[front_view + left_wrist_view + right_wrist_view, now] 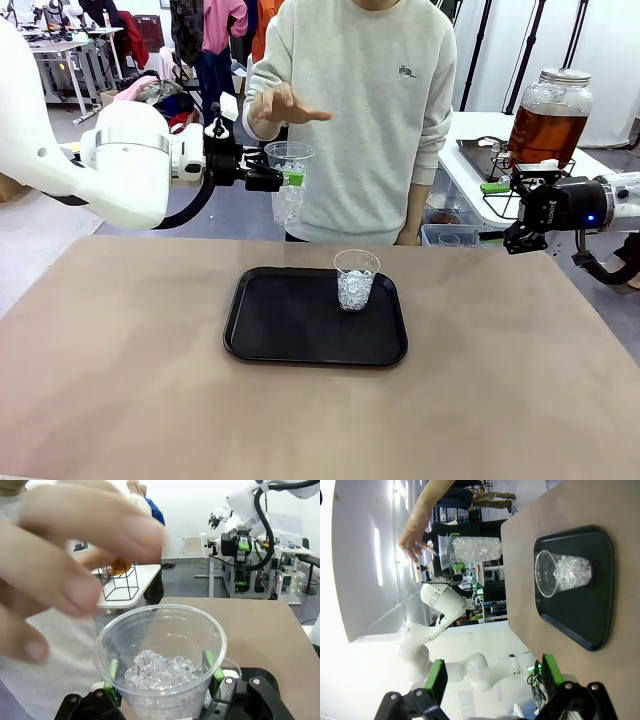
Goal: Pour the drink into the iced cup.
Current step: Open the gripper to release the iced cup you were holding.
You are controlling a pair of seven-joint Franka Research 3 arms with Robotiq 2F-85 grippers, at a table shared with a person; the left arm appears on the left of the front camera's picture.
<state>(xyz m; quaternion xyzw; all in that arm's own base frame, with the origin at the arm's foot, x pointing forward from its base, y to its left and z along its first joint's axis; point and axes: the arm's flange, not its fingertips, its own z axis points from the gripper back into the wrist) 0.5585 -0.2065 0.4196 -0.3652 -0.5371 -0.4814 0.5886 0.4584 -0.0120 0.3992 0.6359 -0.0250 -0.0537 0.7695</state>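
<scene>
My left gripper [278, 180] is shut on a clear plastic iced cup [289, 190], holding it upright in the air beyond the table's far edge. From the left wrist the cup [162, 665] sits between the green pads [112, 672], part full of ice. A person's hand [280, 105] hovers just above its rim. A second iced cup [355, 280] stands on the black tray [270, 320]. The drink [548, 130] is amber liquid in a big lidded glass jar on a side table at the right. My right gripper [515, 212] hangs open near that jar, with nothing between its pads [436, 680].
The tray lies mid-table on the tan surface, with bare room around it. The jar rests on a black wire stand [120, 585] on a white side table [470, 165]. The person stands at the far edge, behind the held cup.
</scene>
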